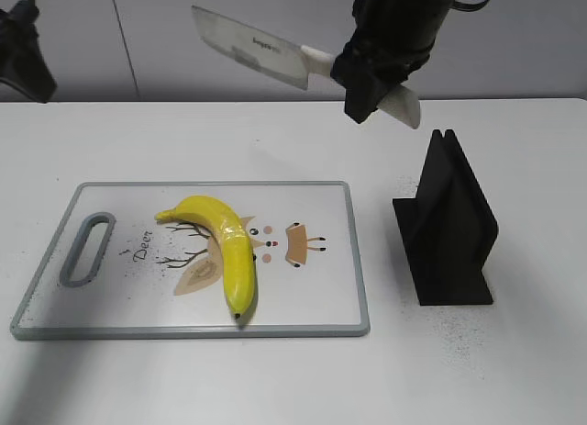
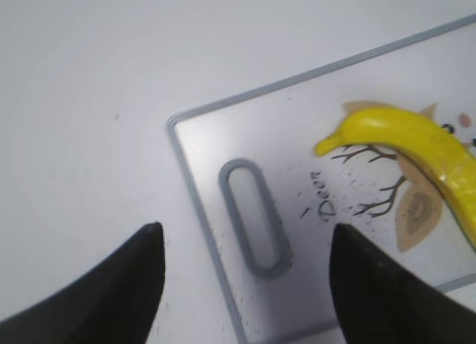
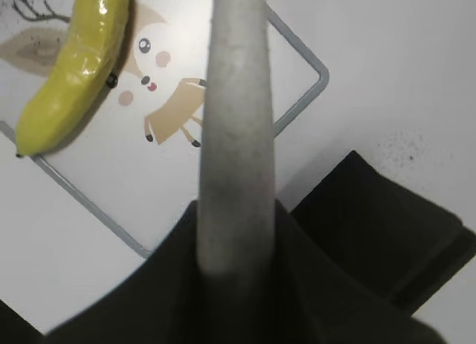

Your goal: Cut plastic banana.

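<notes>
Right hand (image 1: 378,85) grasps the knife (image 1: 252,47) aloft; the plastic banana (image 1: 225,244) lies uncut on the board (image 1: 312,296); left hand (image 2: 245,284) released.

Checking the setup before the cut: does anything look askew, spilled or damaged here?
Nothing serious. The plastic banana lies whole on the cutting board, and the right gripper holds the knife high above. Only oddity: dark specks scattered on the table near the black knife stand.

The banana (image 2: 416,147) is cut off at the left wrist picture's right edge. The knife (image 3: 234,128) is blurred and the right claw's (image 3: 230,284) fingertips are clamped around its handle.
</notes>
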Controlling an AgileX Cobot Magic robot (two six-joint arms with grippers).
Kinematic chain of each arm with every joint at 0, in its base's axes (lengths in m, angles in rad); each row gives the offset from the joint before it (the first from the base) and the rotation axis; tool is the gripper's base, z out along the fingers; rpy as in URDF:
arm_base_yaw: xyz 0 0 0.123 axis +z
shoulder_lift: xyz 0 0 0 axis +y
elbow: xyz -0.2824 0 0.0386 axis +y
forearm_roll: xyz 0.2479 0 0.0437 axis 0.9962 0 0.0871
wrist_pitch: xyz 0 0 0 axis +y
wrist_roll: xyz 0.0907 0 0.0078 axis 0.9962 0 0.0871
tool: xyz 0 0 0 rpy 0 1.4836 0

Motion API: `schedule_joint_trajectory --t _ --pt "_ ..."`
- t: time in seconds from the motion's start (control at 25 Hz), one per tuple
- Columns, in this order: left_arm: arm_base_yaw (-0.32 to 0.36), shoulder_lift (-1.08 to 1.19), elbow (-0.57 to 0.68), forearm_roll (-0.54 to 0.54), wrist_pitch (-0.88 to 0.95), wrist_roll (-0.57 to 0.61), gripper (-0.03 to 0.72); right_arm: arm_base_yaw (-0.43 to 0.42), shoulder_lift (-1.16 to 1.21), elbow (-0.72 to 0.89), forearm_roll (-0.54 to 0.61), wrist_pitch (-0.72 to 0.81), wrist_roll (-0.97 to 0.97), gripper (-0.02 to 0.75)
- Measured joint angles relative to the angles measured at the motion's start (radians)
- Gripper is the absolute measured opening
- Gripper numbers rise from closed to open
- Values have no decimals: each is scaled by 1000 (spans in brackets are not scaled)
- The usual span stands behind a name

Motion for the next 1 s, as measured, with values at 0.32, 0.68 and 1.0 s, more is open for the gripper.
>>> schedule_joint_trajectory --t 0.32,0.68,1.0 --pt "82 -48 23 186 140 -220 630 0 -97 42 -24 3 397 160" --pt "85 -394 280 197 147 -227 600 0 -358 377 -63 -28 603 160" --pt "85 -749 503 205 136 -229 593 0 -532 600 -143 -78 768 160"
